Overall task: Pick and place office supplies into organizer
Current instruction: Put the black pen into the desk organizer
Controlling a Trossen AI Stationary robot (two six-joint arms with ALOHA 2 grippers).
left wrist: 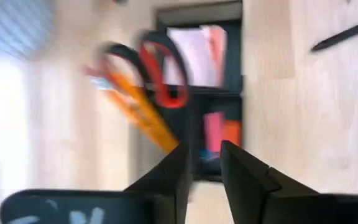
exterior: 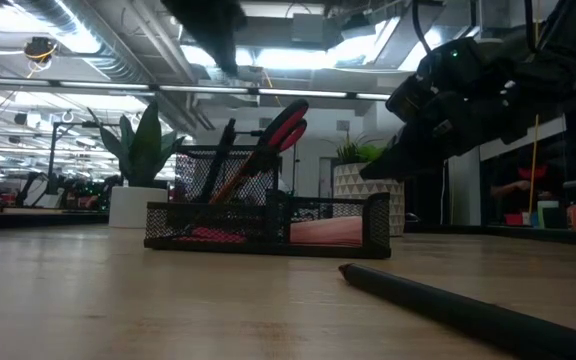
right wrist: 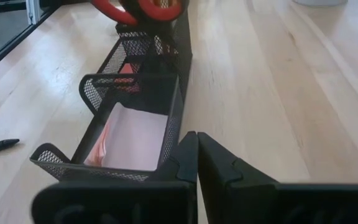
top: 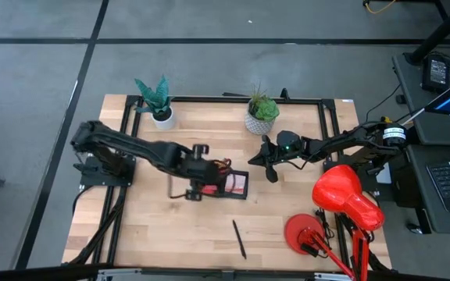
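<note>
The black mesh organizer (top: 243, 192) lies mid-table. Its back-left compartment holds red-handled scissors (left wrist: 160, 68), orange pencils (left wrist: 138, 115) and a dark pen, all leaning upright. Pink and orange erasers (left wrist: 219, 130) lie in the front-left compartment and a pink sticky-note block (right wrist: 132, 140) in the right one. A dark pen (top: 239, 238) lies flat on the table near the front edge. My left gripper (left wrist: 204, 167) hangs above the organizer's left end, pointing down, fingers a little apart with nothing between them. My right gripper (right wrist: 196, 142) is shut and hovers just off the organizer's right end.
Two potted plants (top: 156, 100) (top: 261, 113) stand along the table's far edge. A red desk lamp (top: 342, 199) occupies the near right corner. Bare wood lies in front of the organizer, around the loose pen.
</note>
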